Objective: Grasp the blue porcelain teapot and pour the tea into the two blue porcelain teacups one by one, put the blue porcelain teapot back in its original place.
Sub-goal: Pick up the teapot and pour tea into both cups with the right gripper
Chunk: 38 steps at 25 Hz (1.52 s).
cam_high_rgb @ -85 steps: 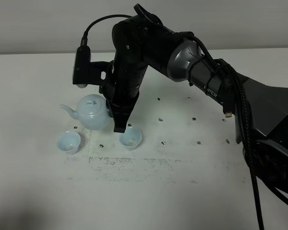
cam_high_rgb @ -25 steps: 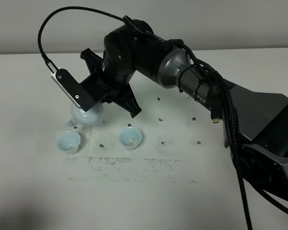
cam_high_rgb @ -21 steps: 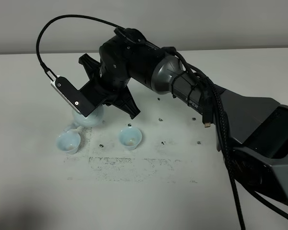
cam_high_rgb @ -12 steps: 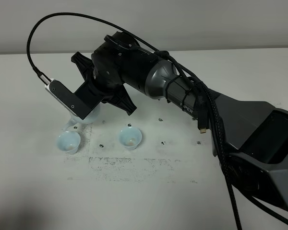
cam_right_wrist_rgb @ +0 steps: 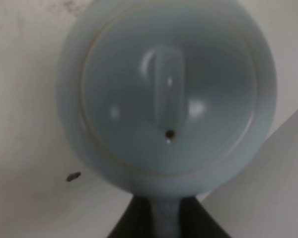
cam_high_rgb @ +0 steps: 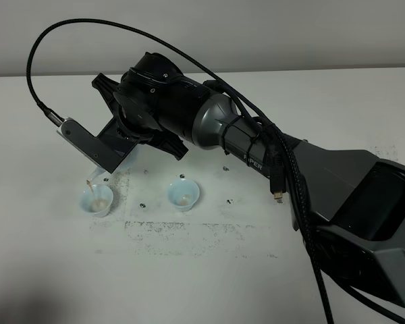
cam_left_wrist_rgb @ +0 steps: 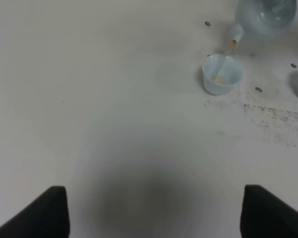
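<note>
The blue porcelain teapot (cam_right_wrist_rgb: 169,94) is tilted with its spout down, and my right gripper (cam_right_wrist_rgb: 165,220) is shut on its loop handle. From above, only a pale sliver of the teapot (cam_high_rgb: 127,162) shows under the right arm. A thin brown stream of tea runs from the spout (cam_left_wrist_rgb: 236,34) into the left teacup (cam_high_rgb: 96,200), also seen as the near teacup (cam_left_wrist_rgb: 221,74). The second teacup (cam_high_rgb: 183,194) stands upright to its right with a little tea inside. My left gripper (cam_left_wrist_rgb: 154,189) hangs open and apart from them, holding nothing.
The right arm (cam_high_rgb: 256,142) stretches across the white table (cam_high_rgb: 209,277) from the right, with a black cable (cam_high_rgb: 54,40) looping above it. Dark speckles (cam_high_rgb: 189,233) mark the surface in front of the cups.
The right arm has rolled further and shifted left, tipping the teapot more. Its spout has dropped over the left teacup and tea now streams in.
</note>
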Available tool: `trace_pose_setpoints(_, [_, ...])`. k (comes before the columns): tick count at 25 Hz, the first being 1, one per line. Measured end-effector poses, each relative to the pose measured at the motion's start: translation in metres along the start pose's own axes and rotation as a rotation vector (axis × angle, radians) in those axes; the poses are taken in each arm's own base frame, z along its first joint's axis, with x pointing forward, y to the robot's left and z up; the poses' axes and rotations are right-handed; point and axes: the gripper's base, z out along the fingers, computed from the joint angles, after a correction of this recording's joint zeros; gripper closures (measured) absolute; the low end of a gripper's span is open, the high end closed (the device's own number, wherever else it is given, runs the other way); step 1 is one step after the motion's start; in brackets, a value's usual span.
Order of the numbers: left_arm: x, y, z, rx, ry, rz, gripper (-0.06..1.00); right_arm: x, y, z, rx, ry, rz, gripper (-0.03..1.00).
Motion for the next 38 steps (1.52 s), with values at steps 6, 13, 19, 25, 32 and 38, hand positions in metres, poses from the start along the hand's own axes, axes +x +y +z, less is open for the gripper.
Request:
trace_pose_setpoints(6, [0.0, 0.0, 0.0, 0.0, 0.0, 0.0, 0.27, 0.0029, -0.0001, 0.0, 0.001, 0.032, -0.02, 0.93])
trace_pose_setpoints(13, [0.0, 0.0, 0.0, 0.0, 0.0, 0.0, 0.27, 0.0052, 0.0002, -0.0001, -0.003, 0.057, -0.038, 0.93])
trace_pose_setpoints(19, [0.0, 0.0, 0.0, 0.0, 0.0, 0.0, 0.27, 0.0042, 0.0027, -0.0006, -0.033, 0.062, -0.039, 0.93])
trace_pose_setpoints(25, [0.0, 0.0, 0.0, 0.0, 0.0, 0.0, 0.27, 0.0011, 0.0017, -0.0019, -0.029, 0.077, -0.032, 0.93])
trace_pose_setpoints(32, [0.0, 0.0, 0.0, 0.0, 0.0, 0.0, 0.27, -0.0023, 0.001, -0.0032, -0.028, 0.09, -0.039, 0.93])
trace_pose_setpoints(38, [0.0, 0.0, 0.0, 0.0, 0.0, 0.0, 0.27, -0.0021, 0.0008, -0.0035, -0.028, 0.099, -0.045, 0.93])
